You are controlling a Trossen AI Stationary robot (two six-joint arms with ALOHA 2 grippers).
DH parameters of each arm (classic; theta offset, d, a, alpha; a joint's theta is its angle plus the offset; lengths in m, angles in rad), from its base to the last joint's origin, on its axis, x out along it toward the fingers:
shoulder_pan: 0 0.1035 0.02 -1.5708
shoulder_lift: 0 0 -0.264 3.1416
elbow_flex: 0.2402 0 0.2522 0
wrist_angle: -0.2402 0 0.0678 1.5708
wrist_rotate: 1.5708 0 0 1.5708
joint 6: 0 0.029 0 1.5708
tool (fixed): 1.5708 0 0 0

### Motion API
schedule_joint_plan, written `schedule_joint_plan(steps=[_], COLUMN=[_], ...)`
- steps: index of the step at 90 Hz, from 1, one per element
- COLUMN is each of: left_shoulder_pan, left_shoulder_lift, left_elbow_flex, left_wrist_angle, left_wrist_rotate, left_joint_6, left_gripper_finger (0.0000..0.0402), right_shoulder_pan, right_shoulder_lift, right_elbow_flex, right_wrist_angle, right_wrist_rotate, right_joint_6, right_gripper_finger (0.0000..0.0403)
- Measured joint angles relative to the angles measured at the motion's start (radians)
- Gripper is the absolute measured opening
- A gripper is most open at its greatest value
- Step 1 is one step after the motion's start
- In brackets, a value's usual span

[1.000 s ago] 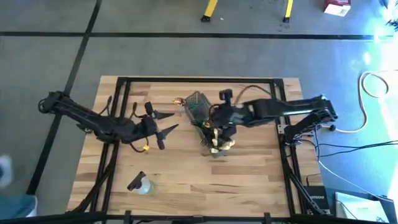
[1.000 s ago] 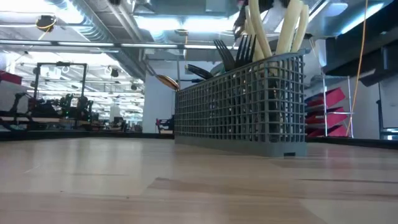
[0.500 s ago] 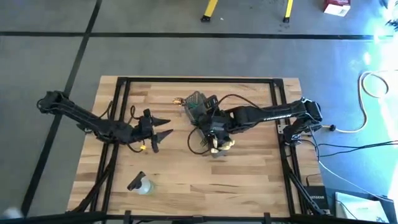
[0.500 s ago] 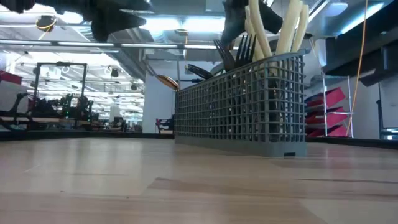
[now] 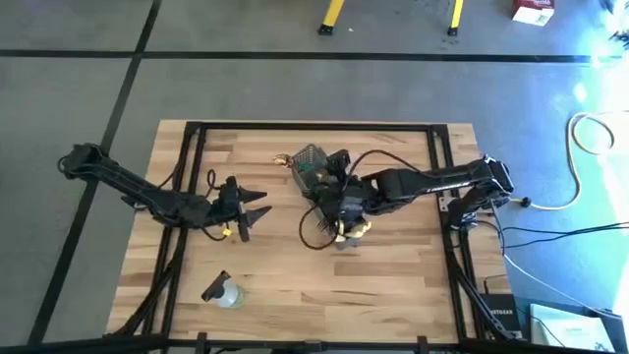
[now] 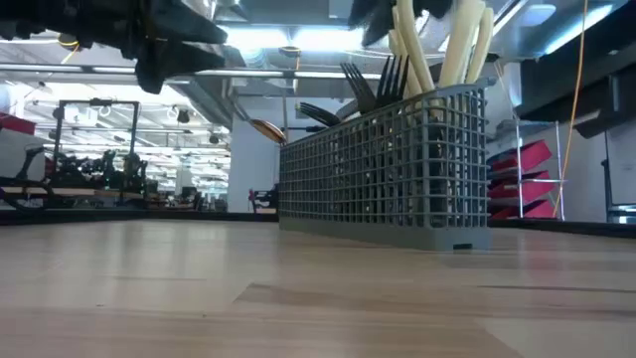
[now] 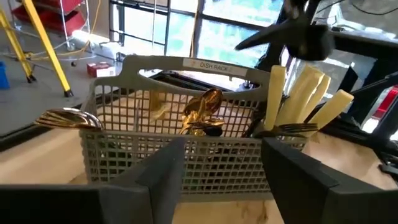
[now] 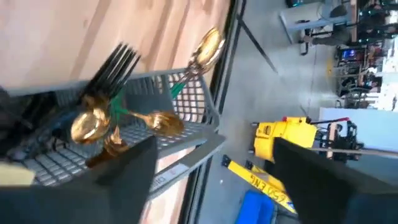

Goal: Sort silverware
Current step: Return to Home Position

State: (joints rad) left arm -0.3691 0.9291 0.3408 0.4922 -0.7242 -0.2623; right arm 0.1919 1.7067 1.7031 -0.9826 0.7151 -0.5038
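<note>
Near the middle of the table [image 5: 393, 275], the silverware [image 7: 202, 115] stands in the grey mesh basket [image 7: 124, 149]: gold spoons [image 8: 93, 124], black forks [image 6: 383, 78] and pale handles [image 7: 298, 93]. Just above the basket hangs the right gripper [image 8: 214, 146], jaws spread wide, the utensils beyond its fingertips rather than between them. The left gripper [image 5: 260, 203] faces the basket from well apart, jaws also spread.

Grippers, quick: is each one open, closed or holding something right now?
Left gripper: jaws open, holding nothing.
Right gripper: jaws open, holding nothing.
</note>
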Motion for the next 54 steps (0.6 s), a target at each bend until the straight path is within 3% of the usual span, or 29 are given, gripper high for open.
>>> schedule_joint_plan(steps=[12, 21, 29, 41, 54], left_shoulder_pan=[0.0, 0.0, 0.0, 0.003, 0.004], left_shoulder_lift=[0.0, 0.0, 0.0, -0.018, -0.102], left_elbow_flex=[0.0, 0.0, 0.0, 0.0, 0.0], left_wrist_angle=[-0.001, -0.002, -0.002, 0.009, -0.062], left_wrist_rotate=[0.006, 0.016, -0.022, -0.051, 0.02], left_joint_6=[0.0, 0.009, 0.012, 0.066, 0.139], left_gripper_finger=[0.0198, 0.0198, 0.0198, 0.0198, 0.0198], right_shoulder_pan=[0.025, 0.027, 0.023, 0.025, 0.024], right_shoulder_lift=[-0.028, -0.089, -0.18, -0.382, -0.658], right_elbow_flex=[0.085, 0.099, 0.068, -0.124, -0.458], right_wrist_angle=[-0.147, -0.221, -0.237, -0.056, 0.236], right_wrist_rotate=[-0.047, -0.076, -0.175, -0.271, -0.322], right_joint_6=[0.096, 0.197, 0.295, 0.341, 0.343], right_gripper_finger=[0.0348, 0.0345, 0.0329, 0.0308, 0.0294])
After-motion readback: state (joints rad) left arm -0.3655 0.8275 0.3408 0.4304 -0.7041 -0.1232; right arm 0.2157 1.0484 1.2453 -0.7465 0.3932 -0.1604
